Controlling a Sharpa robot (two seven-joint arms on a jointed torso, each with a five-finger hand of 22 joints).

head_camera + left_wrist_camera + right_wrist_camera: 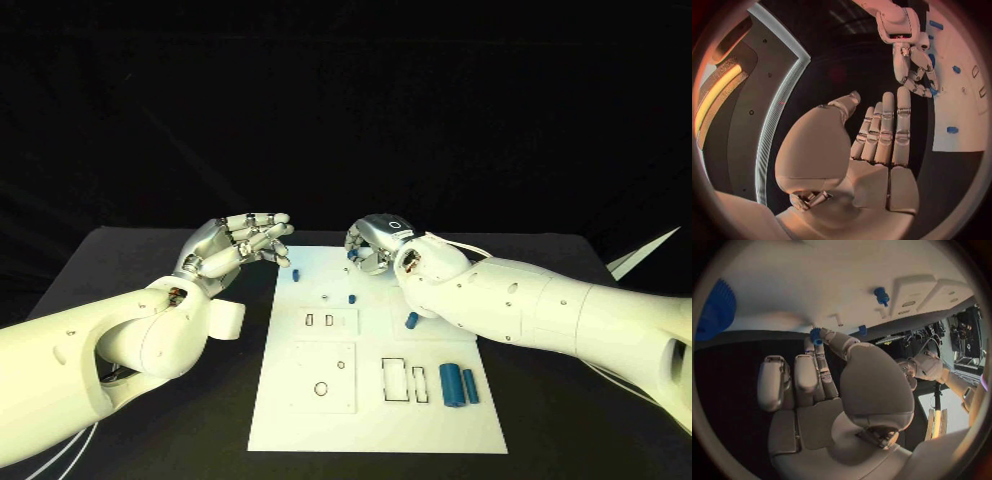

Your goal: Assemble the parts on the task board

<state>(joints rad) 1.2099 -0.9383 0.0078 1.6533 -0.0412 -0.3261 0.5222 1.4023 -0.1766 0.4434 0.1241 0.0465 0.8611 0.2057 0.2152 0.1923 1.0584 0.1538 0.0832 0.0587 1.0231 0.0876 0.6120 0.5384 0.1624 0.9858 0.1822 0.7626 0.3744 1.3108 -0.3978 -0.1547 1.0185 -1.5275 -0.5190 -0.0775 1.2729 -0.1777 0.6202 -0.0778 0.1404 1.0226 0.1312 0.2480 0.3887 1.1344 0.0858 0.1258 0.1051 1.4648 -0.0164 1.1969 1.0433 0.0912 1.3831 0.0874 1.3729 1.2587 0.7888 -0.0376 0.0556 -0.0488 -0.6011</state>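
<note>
Parts (pixel 459 383) lie loose on the task board (pixel 378 430) at mid-table while we pinch one small blue piece (pixel 816 335) in our right hand (pixel 384 243) over its far edge, seemingly to seat it, our left hand (pixel 238 243) empty, fingers loosely curled, alongside.

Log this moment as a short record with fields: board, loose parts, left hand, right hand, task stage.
board: white task board lies flat on the black table, with outlined slots on it
loose parts: two blue cylinders lie side by side near the board's right edge; other small blue parts sit farther up the board
left hand: left hand hovers beside the board's far left corner, holding nothing, fingers loosely curled
right hand: right hand at the board's far end, fingers pinching a small blue part
task stage: assembly unfinished
</note>
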